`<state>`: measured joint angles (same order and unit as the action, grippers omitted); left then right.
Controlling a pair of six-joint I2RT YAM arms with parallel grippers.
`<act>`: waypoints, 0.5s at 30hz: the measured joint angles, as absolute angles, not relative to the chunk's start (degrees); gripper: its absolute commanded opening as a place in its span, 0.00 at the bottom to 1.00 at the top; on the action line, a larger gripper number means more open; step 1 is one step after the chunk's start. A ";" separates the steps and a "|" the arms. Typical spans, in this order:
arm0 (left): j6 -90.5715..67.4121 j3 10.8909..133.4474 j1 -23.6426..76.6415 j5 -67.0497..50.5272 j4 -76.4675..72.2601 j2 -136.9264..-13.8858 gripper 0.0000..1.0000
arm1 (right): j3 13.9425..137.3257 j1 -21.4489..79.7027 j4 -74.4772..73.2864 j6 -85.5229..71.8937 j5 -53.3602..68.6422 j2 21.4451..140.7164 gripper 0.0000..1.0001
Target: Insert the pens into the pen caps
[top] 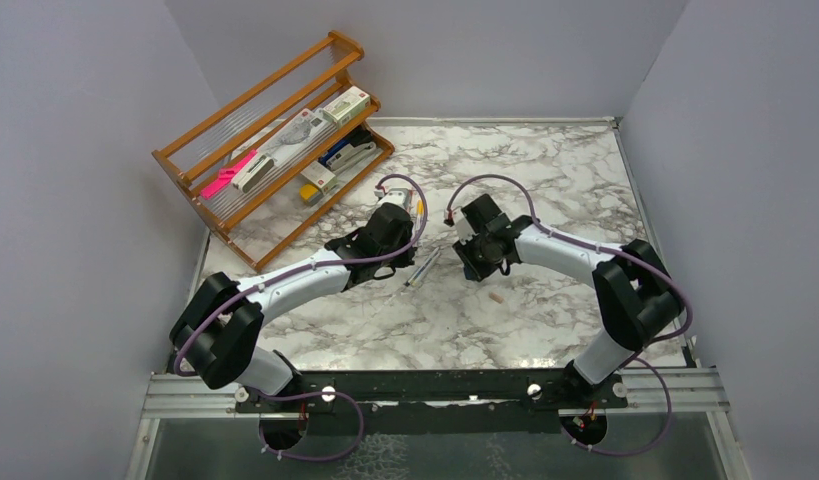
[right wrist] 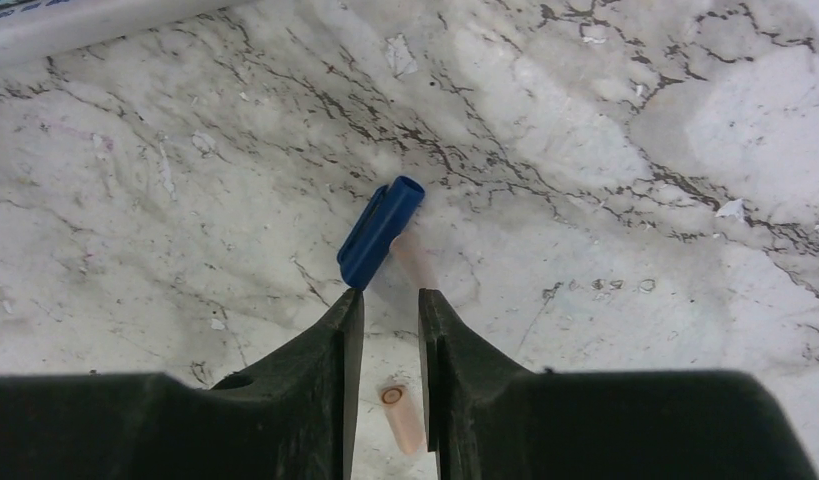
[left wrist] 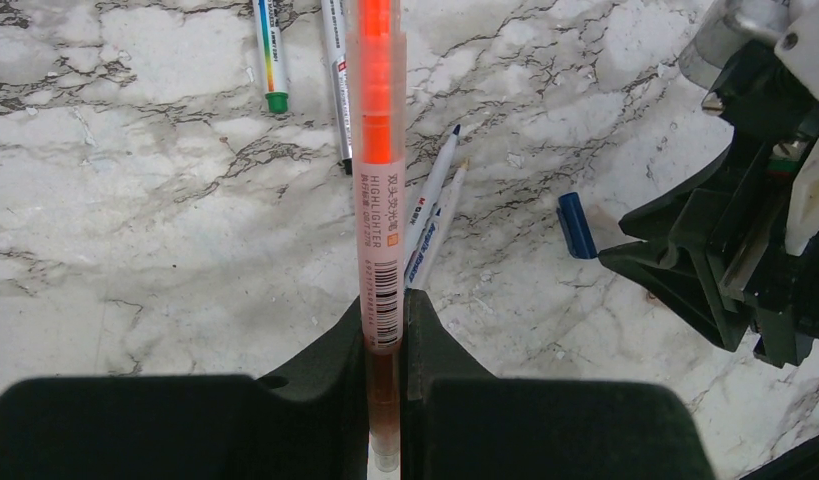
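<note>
Marble table (top: 545, 170); wooden rack (top: 167, 158) holds pink bar (top: 228, 177) and boxes (top: 345, 103). Left gripper (left wrist: 385, 300) clenches orange pen (left wrist: 377, 150); right gripper (right wrist: 390, 295) jaws slightly parted, empty, by blue cap (right wrist: 381, 230).

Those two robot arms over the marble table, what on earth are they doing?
They are fitting pens into caps. The left hand is clamped on an orange pen, holding it out over the table. The right hand hovers just above a dark blue cap, its jaws slightly apart with nothing in them; a pale pink cap lies beneath it. Several other pens lie loose nearby.
</note>
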<state>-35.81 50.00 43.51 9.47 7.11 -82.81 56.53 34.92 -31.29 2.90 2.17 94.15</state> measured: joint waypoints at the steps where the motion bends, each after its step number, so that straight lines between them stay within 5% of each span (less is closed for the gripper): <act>1: -35.68 50.00 43.51 9.47 7.11 -82.81 0.00 | 56.49 34.92 -31.31 2.87 2.00 94.15 0.28; 8: -35.51 50.00 43.51 9.47 7.09 -82.81 0.00 | 56.51 34.81 -31.27 0.75 -0.86 92.03 0.28; 15: -35.68 48.86 43.51 9.47 6.90 -82.78 0.00 | 57.71 34.79 -32.58 -8.80 -6.57 90.76 0.10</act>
<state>-35.68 48.86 43.51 9.47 6.90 -82.78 57.71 34.79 -32.58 -8.80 -6.57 90.76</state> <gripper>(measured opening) 0.106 0.119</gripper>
